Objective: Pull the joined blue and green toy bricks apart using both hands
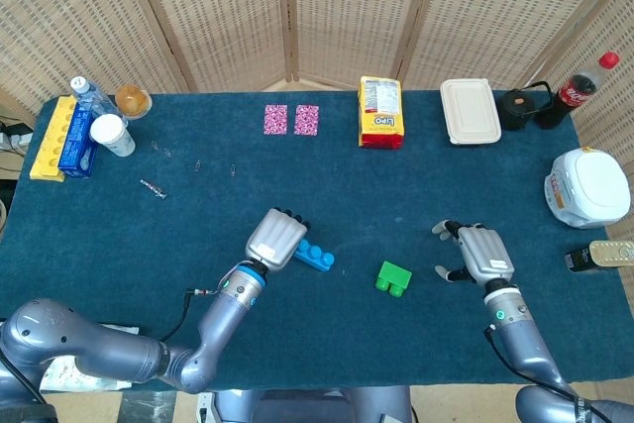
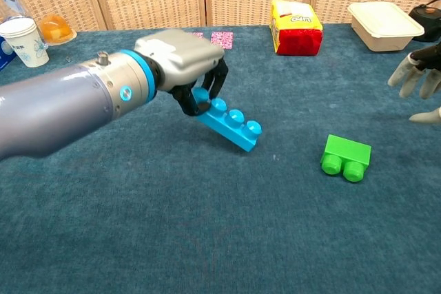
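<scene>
From the head view, the left hand (image 1: pixel 277 238) grasps the blue brick (image 1: pixel 314 256), which juts out to its right. The green brick (image 1: pixel 393 277) lies loose on the table (image 1: pixel 198 215), between the two hands, and the right hand (image 1: pixel 480 253) is released with fingers spread.

In the chest view, the left hand (image 2: pixel 182 60) pinches the blue brick (image 2: pixel 229 123) tilted downward. The green brick (image 2: pixel 346 157) rests on its side, apart from the right hand (image 2: pixel 420 77) at the frame edge.

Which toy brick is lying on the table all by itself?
The green brick. No hand touches it, while the blue brick is held by the left hand.
</scene>
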You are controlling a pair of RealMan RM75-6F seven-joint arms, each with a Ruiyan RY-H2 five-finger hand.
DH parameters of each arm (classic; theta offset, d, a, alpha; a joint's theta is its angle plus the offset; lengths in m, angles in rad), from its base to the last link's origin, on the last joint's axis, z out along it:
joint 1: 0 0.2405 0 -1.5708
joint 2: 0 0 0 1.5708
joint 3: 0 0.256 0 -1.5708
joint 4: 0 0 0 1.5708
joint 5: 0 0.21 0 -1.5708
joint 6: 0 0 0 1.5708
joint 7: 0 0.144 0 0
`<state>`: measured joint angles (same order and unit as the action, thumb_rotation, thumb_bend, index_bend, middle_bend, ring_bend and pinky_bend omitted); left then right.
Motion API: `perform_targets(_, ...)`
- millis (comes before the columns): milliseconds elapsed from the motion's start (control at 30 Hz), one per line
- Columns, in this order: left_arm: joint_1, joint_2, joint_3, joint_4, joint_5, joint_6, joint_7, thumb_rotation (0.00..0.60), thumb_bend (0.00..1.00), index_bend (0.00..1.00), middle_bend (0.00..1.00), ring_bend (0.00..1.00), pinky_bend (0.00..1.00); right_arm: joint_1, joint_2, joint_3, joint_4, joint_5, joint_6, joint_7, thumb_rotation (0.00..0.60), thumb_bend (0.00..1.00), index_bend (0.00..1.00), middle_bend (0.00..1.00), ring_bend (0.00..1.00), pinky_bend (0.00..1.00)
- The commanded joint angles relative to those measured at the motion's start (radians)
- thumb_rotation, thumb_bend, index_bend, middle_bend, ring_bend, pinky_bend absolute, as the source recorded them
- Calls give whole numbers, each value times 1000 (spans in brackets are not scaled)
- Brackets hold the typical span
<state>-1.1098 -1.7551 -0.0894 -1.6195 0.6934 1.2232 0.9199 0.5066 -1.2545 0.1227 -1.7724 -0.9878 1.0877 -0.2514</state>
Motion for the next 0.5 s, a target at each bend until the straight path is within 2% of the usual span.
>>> perform_targets(33, 7, -16, -4, 17, -18, -19, 6, 600, 332, 431, 465, 390, 480, -2, 5, 2, -1, 0, -1, 4, 600, 281, 297, 366, 393, 270)
perform_targets(100, 8, -17, -14, 15, -47, -37, 18, 600, 246, 115, 289, 222, 366, -5, 9, 2, -2, -1, 0, 5, 600, 281, 297, 366, 393, 269)
perform_targets(167, 11, -13, -24, 10, -58, -41, 21, 600, 203, 8, 180, 116, 281, -8, 13, 2, -3, -3, 2, 8, 600, 282, 297, 365, 393, 268)
perform_targets(267, 30, 17, -44, -19, -41, -25, -7, 600, 173, 0, 104, 34, 212, -10, 17, 7, -3, -3, 1, 14, 600, 282, 297, 366, 393, 267)
perform_targets(367, 54, 57, -47, -67, -28, -9, -28, 600, 166, 0, 97, 24, 201, -12, 20, 9, -2, -11, 2, 17, 600, 281, 297, 366, 393, 267)
perform_targets(500, 117, 137, -25, -184, -3, 50, -61, 600, 166, 0, 97, 23, 198, -23, 21, 10, 6, -30, 14, 37, 600, 282, 297, 365, 393, 267)
